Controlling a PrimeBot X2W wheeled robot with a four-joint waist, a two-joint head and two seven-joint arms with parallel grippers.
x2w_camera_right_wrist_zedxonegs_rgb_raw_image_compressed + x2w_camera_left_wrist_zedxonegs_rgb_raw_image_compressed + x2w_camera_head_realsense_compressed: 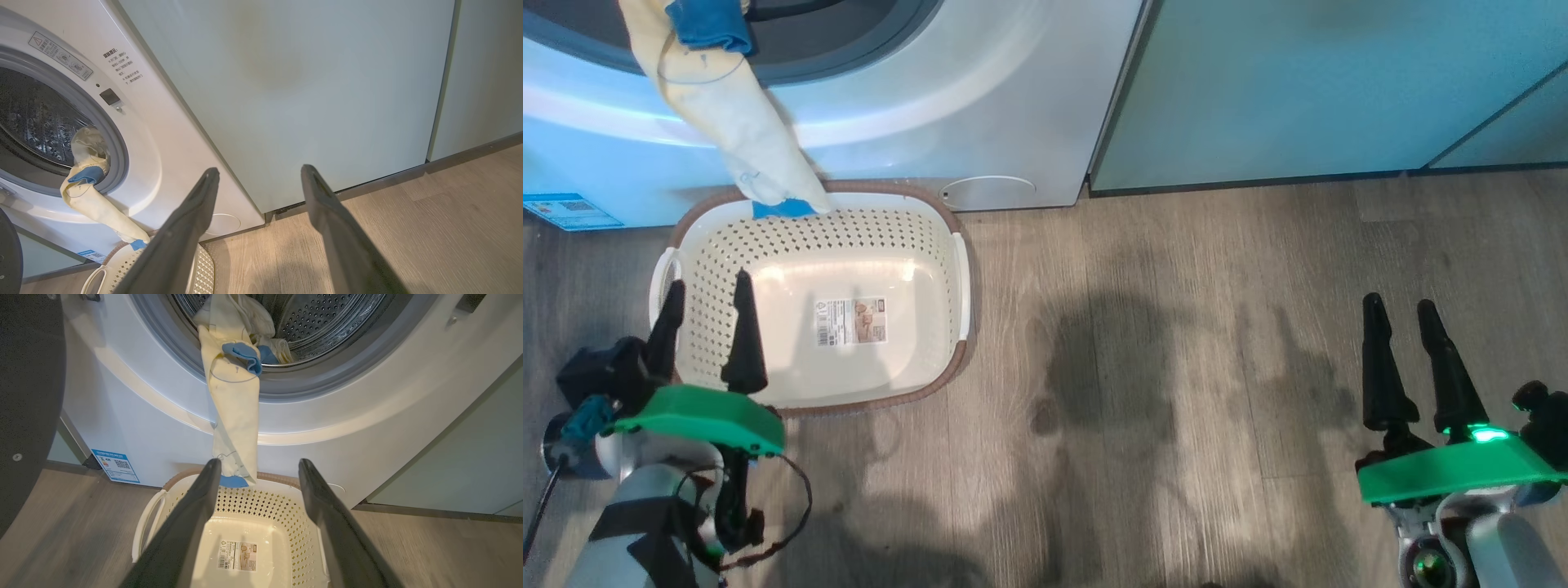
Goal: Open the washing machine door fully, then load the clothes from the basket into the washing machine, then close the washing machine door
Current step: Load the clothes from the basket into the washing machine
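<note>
The white washing machine (pixel 980 98) (pixel 367 428) (pixel 163 134) stands open, its black door (pixel 24 396) swung out at the left. Pale yellow clothes (pixel 233 400) (pixel 727 106) (pixel 98 200) with blue trim hang out of the grey-gasketed opening; the lower end reaches the back rim of the cream basket (pixel 931 237) (pixel 282 506) (pixel 204 265). More cloth lies inside the steel drum. The basket holds nothing but its floor label. My left gripper (pixel 707 314) (pixel 259 469) is open over the basket's left side. My right gripper (pixel 1401 314) (pixel 259 173) is open above the bare floor at the right.
Pale green cabinets (pixel 1323 82) (pixel 306 81) stand right of the washer. A blue sticker (pixel 568 211) (pixel 115 465) sits low on the washer's front. Wood-look floor (pixel 1176 367) stretches between the basket and my right gripper.
</note>
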